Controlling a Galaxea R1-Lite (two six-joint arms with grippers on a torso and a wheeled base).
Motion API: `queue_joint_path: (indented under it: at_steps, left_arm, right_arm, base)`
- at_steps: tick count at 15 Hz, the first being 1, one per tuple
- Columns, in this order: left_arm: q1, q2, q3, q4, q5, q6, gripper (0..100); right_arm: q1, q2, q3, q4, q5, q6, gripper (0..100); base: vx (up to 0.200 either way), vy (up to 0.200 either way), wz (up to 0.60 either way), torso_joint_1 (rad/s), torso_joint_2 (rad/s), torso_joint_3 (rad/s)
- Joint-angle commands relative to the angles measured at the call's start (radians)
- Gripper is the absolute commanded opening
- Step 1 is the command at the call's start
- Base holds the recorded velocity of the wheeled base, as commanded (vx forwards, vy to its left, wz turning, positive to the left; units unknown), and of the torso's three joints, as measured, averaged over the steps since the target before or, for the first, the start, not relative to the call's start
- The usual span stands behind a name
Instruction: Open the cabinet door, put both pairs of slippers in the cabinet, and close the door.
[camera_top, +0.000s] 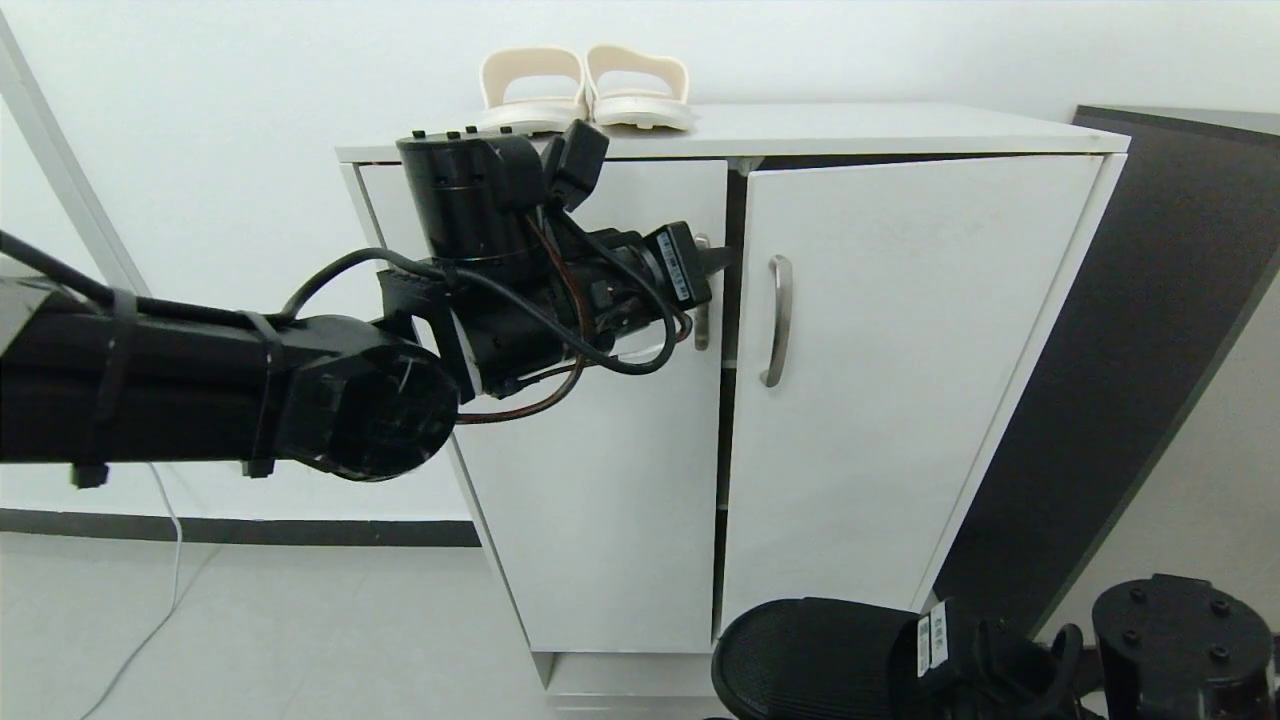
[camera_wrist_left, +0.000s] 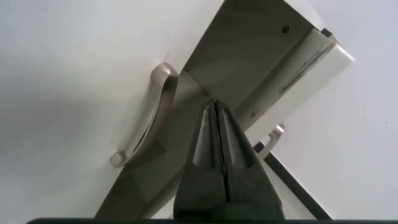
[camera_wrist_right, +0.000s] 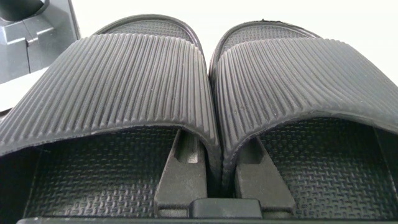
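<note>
both black slippers (camera_wrist_right: 143, 81) clamped in right gripper (camera_wrist_right: 217, 180); left gripper (camera_wrist_left: 216, 107) closed, tip between cabinet doors (camera_top: 880, 400).

A white cabinet (camera_top: 900, 125) stands on a pale floor (camera_top: 300, 640), backed against the wall. On its flat top lies a pair of cream slippers (camera_top: 585, 90) (side by side, touching), toward 9 o'clock from the top's middle. A thin grey cable (camera_top: 150, 640) trails over the floor at 8 o'clock from the cabinet.
</note>
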Motion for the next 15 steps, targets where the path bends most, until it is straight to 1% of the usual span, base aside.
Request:
queue_joint_path:
  at_steps: [1,4,9,11,12,14,15]
  left_arm:
    - [-0.013,0.029,-0.024,-0.001,-0.001,-0.001,0]
    - [-0.021,0.055,-0.053,-0.001,0.0,0.001,0]
    - [-0.021,0.059,-0.056,-0.001,0.005,0.001,0]
    - [-0.027,0.062,-0.054,-0.005,-0.001,-0.001,0]
    - [-0.044,0.059,-0.051,-0.007,-0.001,-0.002,0]
    - [-0.102,0.038,-0.022,-0.01,0.006,-0.001,0]
    - [-0.154,0.004,0.016,-0.01,0.008,0.001,0]
  right_arm:
    - [0.001,0.005,0.002,0.0,0.003,-0.001,0]
    - [0.011,0.005,0.017,0.0,0.005,-0.021,0]
    - [0.013,0.008,0.02,0.0,0.006,-0.027,0]
    - [0.019,0.009,0.022,0.0,0.005,-0.029,0]
    - [0.021,0.009,0.02,0.0,0.003,-0.027,0]
    - [0.039,0.002,0.028,0.0,0.005,-0.025,0]
    - [0.057,-0.011,0.037,0.0,0.005,-0.025,0]
  base:
    - [0.0,0.0,0.0,0.0,0.0,0.0]
    - [0.0,0.0,0.0,0.0,0.0,0.0]
    - [0.0,0.0,0.0,0.0,0.0,0.0]
    - [-0.2,0.0,0.0,0.007,0.0,0.007]
    - [-0.2,0.0,0.0,0.007,0.0,-0.002]
    - [-0.2,0.0,0.0,0.002,0.0,0.0]
    - [-0.2,0.0,0.0,0.002,0.01,0.002]
